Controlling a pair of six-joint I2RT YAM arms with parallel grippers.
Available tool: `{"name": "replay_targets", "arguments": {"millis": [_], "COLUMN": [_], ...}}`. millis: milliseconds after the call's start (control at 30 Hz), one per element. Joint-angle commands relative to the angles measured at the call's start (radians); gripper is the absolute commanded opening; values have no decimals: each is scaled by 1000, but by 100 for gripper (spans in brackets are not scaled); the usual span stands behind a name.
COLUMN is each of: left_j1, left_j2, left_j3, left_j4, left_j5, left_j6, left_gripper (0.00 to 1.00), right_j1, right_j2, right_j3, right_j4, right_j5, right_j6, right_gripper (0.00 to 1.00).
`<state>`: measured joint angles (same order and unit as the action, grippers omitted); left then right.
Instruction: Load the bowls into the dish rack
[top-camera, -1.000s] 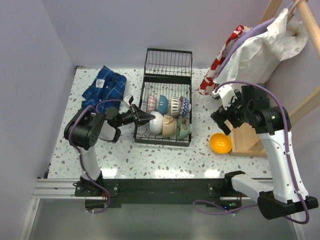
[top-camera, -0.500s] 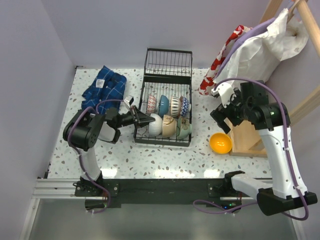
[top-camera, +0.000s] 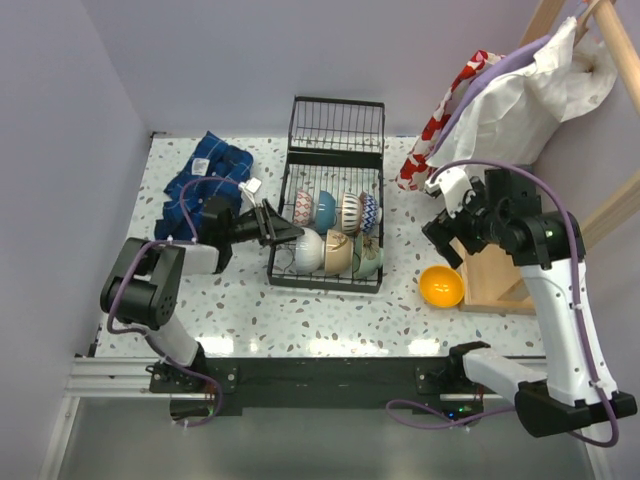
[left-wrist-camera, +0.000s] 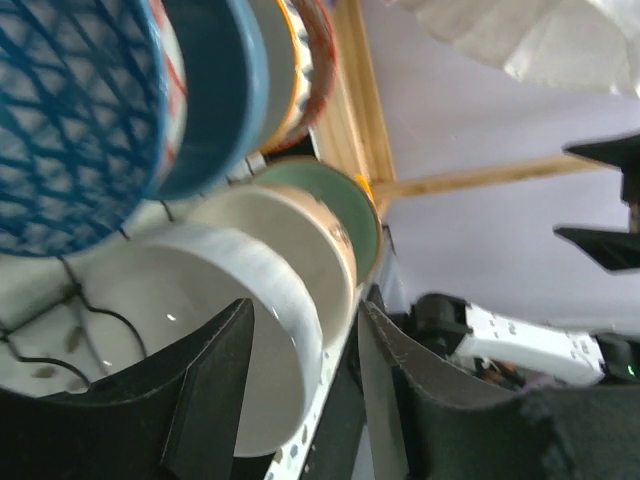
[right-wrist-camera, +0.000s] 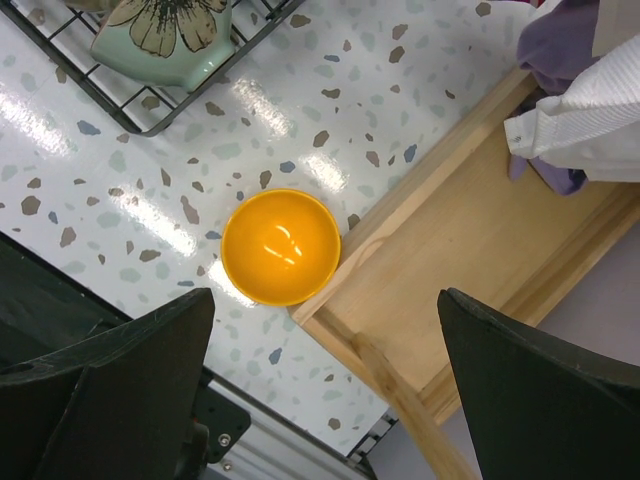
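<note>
The black wire dish rack (top-camera: 337, 125) stands at the table's middle back with several bowls upright in its tines. My left gripper (top-camera: 290, 233) is at the rack's left front corner. In the left wrist view it (left-wrist-camera: 305, 310) is open and straddles the rim of a white bowl (left-wrist-camera: 200, 290), one finger inside and one outside. An orange bowl (top-camera: 441, 286) sits on the table right of the rack, against the wooden tray (top-camera: 490, 275). My right gripper (top-camera: 445, 240) hangs above it, wide open and empty (right-wrist-camera: 325, 300); the orange bowl (right-wrist-camera: 281, 247) lies below, between its fingers.
A blue cloth (top-camera: 210, 175) lies left of the rack. A red-and-white bag (top-camera: 450, 110) and white cloth (top-camera: 520, 100) hang at the back right over a wooden frame. A green floral bowl (right-wrist-camera: 165, 35) fills the rack's near right corner. The wooden tray (right-wrist-camera: 480, 260) touches the orange bowl.
My left arm's elbow has swung out to the left, and its gripper has drawn back slightly up-left at the white bowl. The right arm has barely moved.
</note>
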<state>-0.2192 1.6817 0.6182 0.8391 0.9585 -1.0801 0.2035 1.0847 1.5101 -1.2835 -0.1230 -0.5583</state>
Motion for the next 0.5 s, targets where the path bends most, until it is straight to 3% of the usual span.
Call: {"name": "replay_targets", "arguments": {"millis": [0, 167, 267, 367, 467], "left_j1": [61, 124, 142, 138, 63], "left_j2": [-83, -122, -261, -383, -438], "left_j3": [188, 323, 377, 420, 524], "left_j4": [-644, -932, -1034, -1040, -1121], "left_j5": [-137, -248, -267, -152, -32], "left_j6": [446, 745, 945, 1153, 1386], "left_gripper": [54, 54, 54, 57, 61], "right_j1": [-1, -1, -3, -3, -6], "right_j2": [-48, -97, -133, -182, -251], "right_j3": [-33, -50, -67, -82, -105], "right_j4": [29, 30, 30, 3, -16], "right_j5": [-9, -3, 29, 20, 40], "right_j6": [-6, -2, 18, 35, 43], "right_gripper": [99, 99, 99, 99, 99]}}
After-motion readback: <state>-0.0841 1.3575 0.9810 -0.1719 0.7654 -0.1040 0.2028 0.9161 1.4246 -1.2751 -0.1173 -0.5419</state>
